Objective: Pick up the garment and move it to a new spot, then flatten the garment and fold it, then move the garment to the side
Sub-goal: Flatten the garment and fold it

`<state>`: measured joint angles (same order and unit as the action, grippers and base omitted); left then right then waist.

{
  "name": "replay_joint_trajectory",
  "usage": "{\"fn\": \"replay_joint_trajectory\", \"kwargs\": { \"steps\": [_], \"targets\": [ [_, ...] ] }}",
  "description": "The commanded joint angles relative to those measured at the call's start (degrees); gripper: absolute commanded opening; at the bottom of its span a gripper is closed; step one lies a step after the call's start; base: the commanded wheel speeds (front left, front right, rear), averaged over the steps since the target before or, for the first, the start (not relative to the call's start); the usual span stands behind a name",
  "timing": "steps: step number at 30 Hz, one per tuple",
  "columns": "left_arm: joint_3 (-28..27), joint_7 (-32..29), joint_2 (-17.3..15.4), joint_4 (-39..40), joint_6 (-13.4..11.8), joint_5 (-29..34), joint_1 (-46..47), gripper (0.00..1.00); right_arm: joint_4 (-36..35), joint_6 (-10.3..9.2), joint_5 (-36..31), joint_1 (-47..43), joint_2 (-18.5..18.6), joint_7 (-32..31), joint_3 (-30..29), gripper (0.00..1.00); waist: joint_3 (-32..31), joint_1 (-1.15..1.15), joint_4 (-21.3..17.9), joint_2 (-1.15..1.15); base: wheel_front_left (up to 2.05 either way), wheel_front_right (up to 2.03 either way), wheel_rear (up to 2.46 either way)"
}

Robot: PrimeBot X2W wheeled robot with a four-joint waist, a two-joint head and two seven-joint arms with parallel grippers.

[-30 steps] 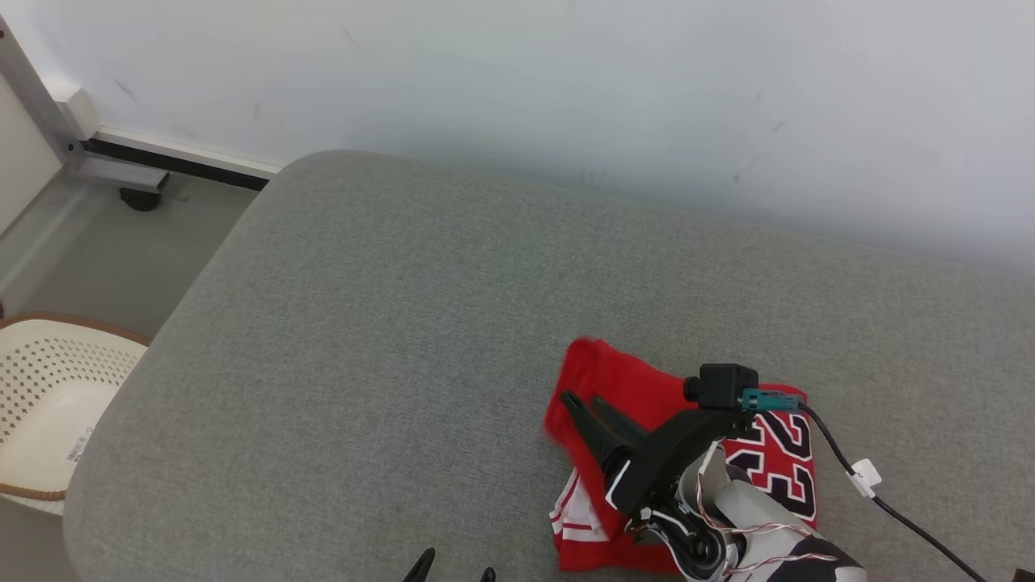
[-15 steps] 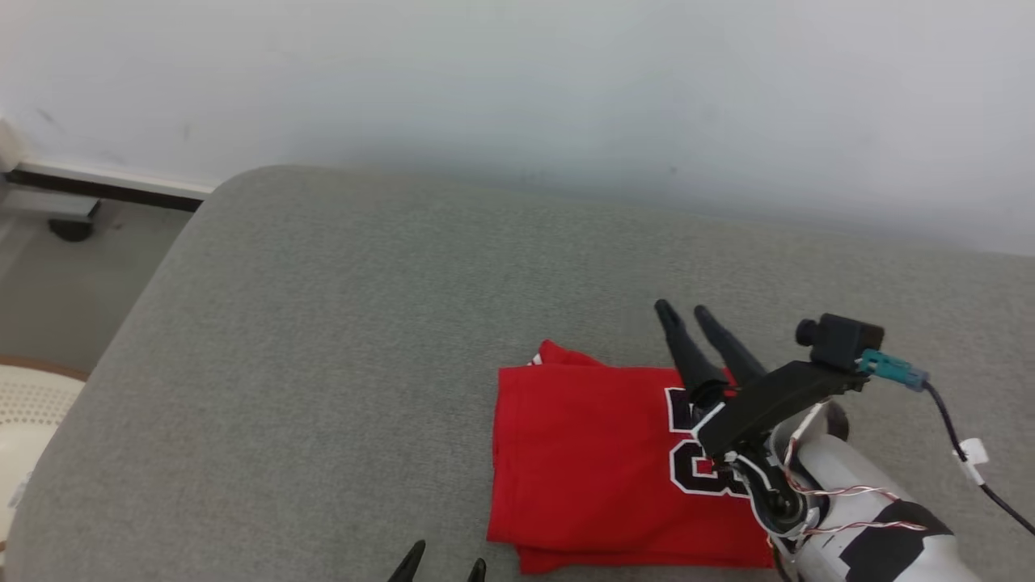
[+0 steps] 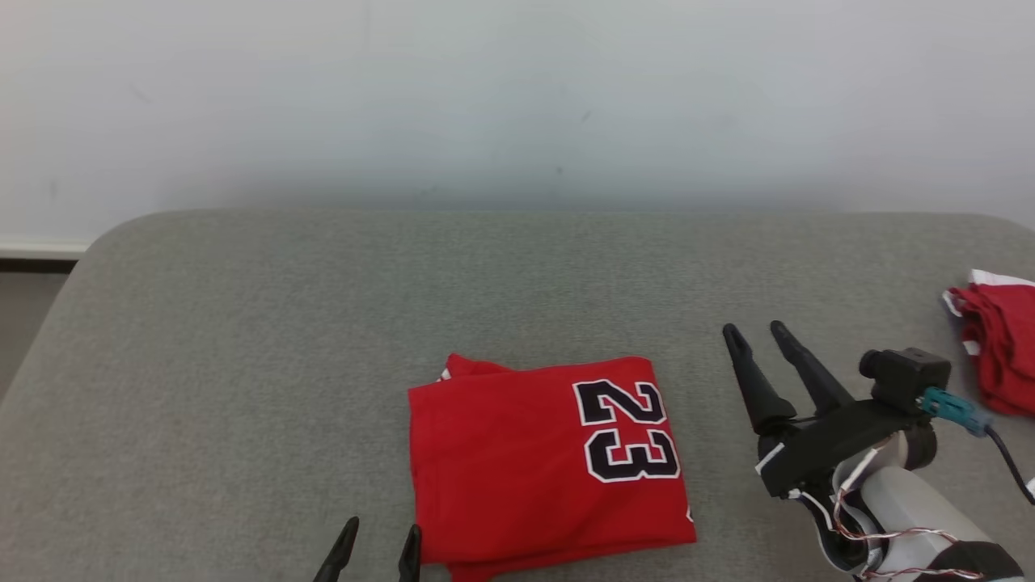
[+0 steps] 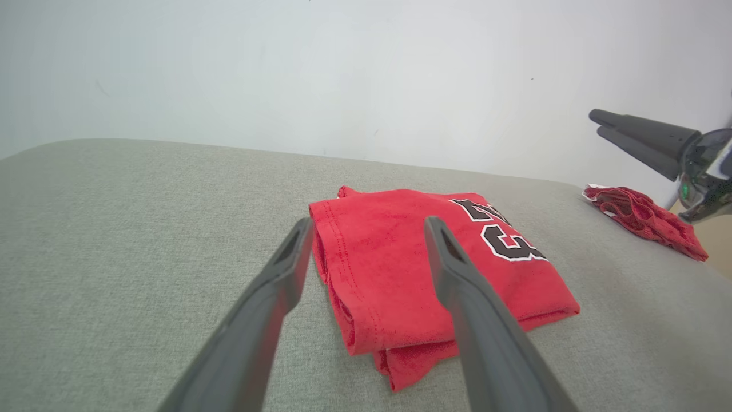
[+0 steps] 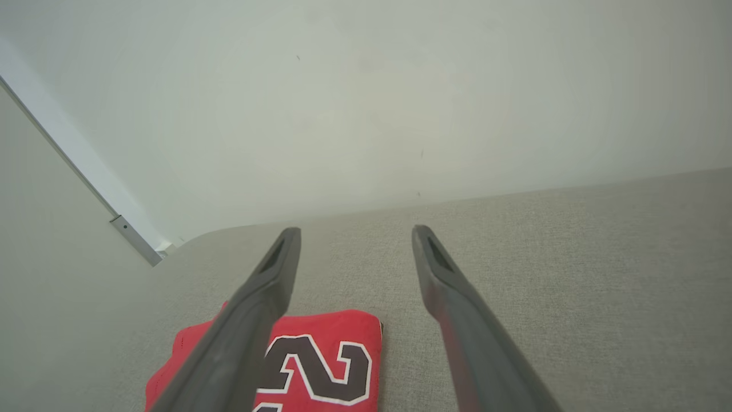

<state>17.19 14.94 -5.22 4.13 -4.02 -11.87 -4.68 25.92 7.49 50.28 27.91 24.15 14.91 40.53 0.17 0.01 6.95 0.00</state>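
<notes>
Gaping beside folded garment [image 3: 517, 477]: left claw [image 3: 382, 525], right claw [image 3: 753, 327]; red bundle [image 3: 999, 347] rightward, head view.

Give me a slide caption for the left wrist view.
Open left tool facing the folded red jersey on the grey cushion; second red garment beyond.

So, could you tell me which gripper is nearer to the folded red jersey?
Left. The left gripper is at the near left corner of the folded red jersey, right by its edge. The right gripper is off to its right, with bare grey cushion between them.
</notes>
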Motion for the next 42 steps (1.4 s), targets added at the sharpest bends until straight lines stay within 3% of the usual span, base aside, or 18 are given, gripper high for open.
{"fn": "replay_joint_trajectory", "kwargs": {
  "steps": [1, 12, 16, 24, 34, 42],
  "targets": [
    [-0.4, 0.21, -0.02, 0.34, -0.14, -0.17, -0.8, 1.0, -0.59, -0.01, -1.13, -0.78, 0.24, 0.31, -0.57, 1.0, -0.8, -0.01, -2.68, 0.0, 0.0, 0.0, 0.0],
    [-7.02, 0.2, 0.27, 2.62, -1.08, 0.14, -1.8, 1.0, -10.67, -0.01, -18.65, -14.47, -2.63, 0.33, -16.78, 1.0, -2.89, -0.01, -6.14, 0.0, 0.0, 0.0, 0.0],
    [-9.48, 0.21, 0.41, 2.43, -0.68, -0.09, -2.88, 1.0, -14.43, -0.01, -23.44, -18.68, -4.22, 0.34, -19.72, 1.0, -4.04, -0.01, -6.33, 0.0, 0.0, 0.0, 0.0],
    [-14.01, 0.21, 0.85, 1.62, 0.78, 0.6, -4.42, 1.0, -20.95, -0.01, -31.22, -26.41, -6.67, 0.34, -22.09, 1.0, -6.75, -0.01, -5.76, 0.0, 0.0, 0.0, 0.0],
    [-16.65, 0.2, 1.58, 1.76, 4.96, 4.17, -8.47, 1.0, -25.01, -0.01, -34.74, -33.93, -9.08, 0.35, -23.51, 1.0, -8.64, -0.01, -5.06, 0.0, 0.0, 0.0, 0.0],
    [-18.1, 0.21, 2.12, 2.67, 5.36, 5.8, -10.15, 1.0, -25.59, -0.01, -35.46, -36.83, -9.92, 0.35, -23.18, 1.0, -9.06, -0.01, -4.46, 0.0, 0.0, 0.0, 0.0]
  ]
}}
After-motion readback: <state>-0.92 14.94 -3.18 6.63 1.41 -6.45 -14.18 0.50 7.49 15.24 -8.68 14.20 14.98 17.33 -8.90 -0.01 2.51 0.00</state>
